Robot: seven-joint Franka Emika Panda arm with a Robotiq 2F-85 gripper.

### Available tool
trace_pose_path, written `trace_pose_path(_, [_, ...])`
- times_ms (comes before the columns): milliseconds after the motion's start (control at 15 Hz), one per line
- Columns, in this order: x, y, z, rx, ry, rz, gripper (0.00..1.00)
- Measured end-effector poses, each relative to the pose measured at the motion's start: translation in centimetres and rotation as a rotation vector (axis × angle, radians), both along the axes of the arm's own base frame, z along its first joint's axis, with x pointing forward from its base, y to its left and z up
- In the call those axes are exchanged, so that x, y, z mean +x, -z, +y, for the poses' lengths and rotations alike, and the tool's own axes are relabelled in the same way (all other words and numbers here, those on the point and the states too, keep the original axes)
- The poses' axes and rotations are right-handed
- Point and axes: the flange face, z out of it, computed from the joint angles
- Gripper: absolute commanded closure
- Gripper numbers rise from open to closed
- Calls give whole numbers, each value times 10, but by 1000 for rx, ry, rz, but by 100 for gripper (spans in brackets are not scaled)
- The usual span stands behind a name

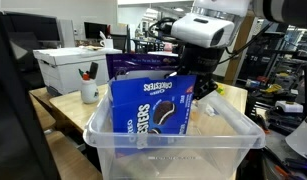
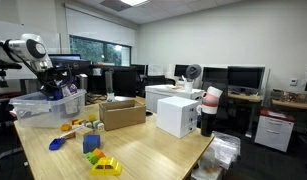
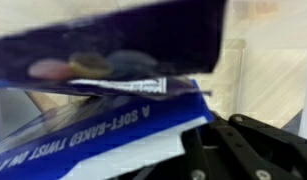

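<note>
Desk [image 1: 61, 112]: light wood, seen in both exterior views, and carries everything listed here.
Arm [image 1: 201, 30]: white, reaches down from above over the right part of the bin.
Bin [image 1: 236, 128]: clear plastic, open at the top, at the near edge of the desk in an exterior view. In an exterior view [image 2: 38, 105] it is at the desk's far left end.
White box [image 1: 68, 65]: closed, on the desk far left of the bin.
Cardboard box [image 2: 121, 113]: brown, open at the top, near the middle of the desk and close beside the bin.
Oreo box [image 1: 151, 110]: blue and flat, inside the bin. It stands on its lower edge, tilted, with its printed face towards the near side. In the wrist view [image 3: 103, 115] it shows only as a blue strip across the lower left.
Purple box [image 1: 133, 62]: inside the bin, partly hidden by the Oreo box.
Cup [image 1: 89, 90]: white, holds pens, between the white box and the bin.
Toys [image 2: 103, 164]: small coloured blocks scattered on the near part of the desk.
Jaws: closed on the top right edge of the Oreo box, above the bin's right half.
</note>
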Motion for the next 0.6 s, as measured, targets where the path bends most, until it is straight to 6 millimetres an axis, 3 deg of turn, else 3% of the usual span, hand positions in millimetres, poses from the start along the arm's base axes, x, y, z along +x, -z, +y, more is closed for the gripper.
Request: trace_pose_path(600, [-1,17,2,-55,99,-105,95])
